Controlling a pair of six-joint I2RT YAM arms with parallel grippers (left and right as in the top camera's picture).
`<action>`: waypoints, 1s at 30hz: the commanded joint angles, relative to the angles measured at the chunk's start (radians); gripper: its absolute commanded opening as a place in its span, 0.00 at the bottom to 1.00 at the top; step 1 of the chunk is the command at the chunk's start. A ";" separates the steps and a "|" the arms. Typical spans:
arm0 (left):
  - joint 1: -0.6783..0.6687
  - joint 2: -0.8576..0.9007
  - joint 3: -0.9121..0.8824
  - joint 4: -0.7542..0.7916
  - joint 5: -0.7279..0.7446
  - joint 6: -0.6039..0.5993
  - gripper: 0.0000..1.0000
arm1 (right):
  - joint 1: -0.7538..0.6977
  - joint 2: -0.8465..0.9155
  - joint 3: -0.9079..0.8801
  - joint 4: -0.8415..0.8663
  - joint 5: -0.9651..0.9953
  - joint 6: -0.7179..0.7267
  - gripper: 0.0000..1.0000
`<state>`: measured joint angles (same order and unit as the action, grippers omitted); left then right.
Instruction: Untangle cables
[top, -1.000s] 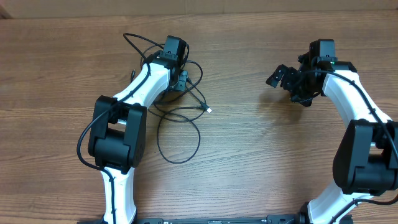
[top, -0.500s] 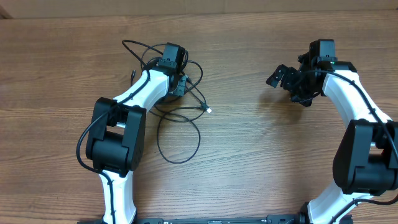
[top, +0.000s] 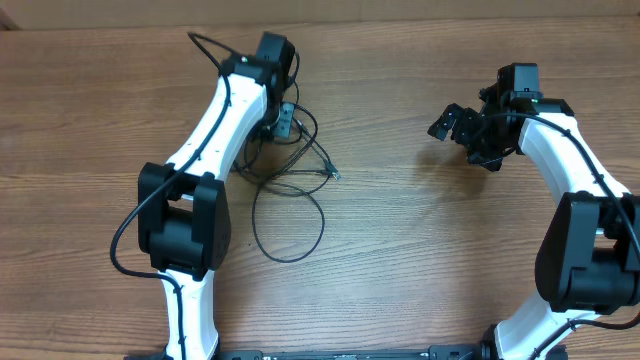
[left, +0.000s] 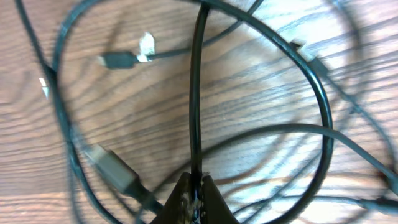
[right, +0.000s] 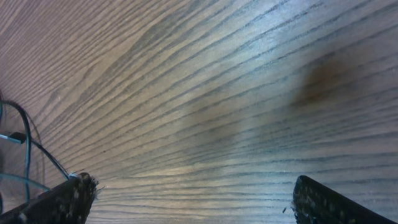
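Observation:
The cables (top: 290, 185) are thin black cords with small silver plug tips, tangled in loops on the wooden table left of centre. My left gripper (top: 283, 122) is over the top of the tangle. In the left wrist view my left gripper (left: 194, 186) is shut on one black cable strand (left: 196, 93) that runs straight up from the jaws, with loops and plug ends (left: 124, 59) lying below it. My right gripper (top: 450, 122) is open and empty at the far right; the right wrist view shows its fingers (right: 186, 199) wide apart over bare wood.
The wooden table (top: 420, 240) fills the views. A large cable loop (top: 262, 240) lies toward the front of the tangle. A plug tip (top: 334, 176) points right. Bits of cable (right: 25, 155) show at the left edge of the right wrist view.
My left arm has lifted, pulling the held strand with it. The tangle has shifted slightly. The right arm has not moved.

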<state>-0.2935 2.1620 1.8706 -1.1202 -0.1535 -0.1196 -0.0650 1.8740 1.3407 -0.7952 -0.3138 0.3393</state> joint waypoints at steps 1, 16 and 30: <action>0.005 -0.039 0.156 -0.087 0.049 0.008 0.04 | -0.001 -0.008 0.008 0.004 0.003 -0.008 1.00; 0.005 -0.158 0.451 -0.238 0.293 0.008 0.04 | -0.001 -0.008 0.008 0.004 0.003 -0.008 1.00; 0.005 -0.176 0.451 -0.342 0.415 0.035 0.04 | -0.001 -0.008 0.008 0.004 0.003 -0.008 1.00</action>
<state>-0.2935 2.0083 2.3001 -1.4521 0.1848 -0.1177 -0.0647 1.8740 1.3407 -0.7956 -0.3141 0.3389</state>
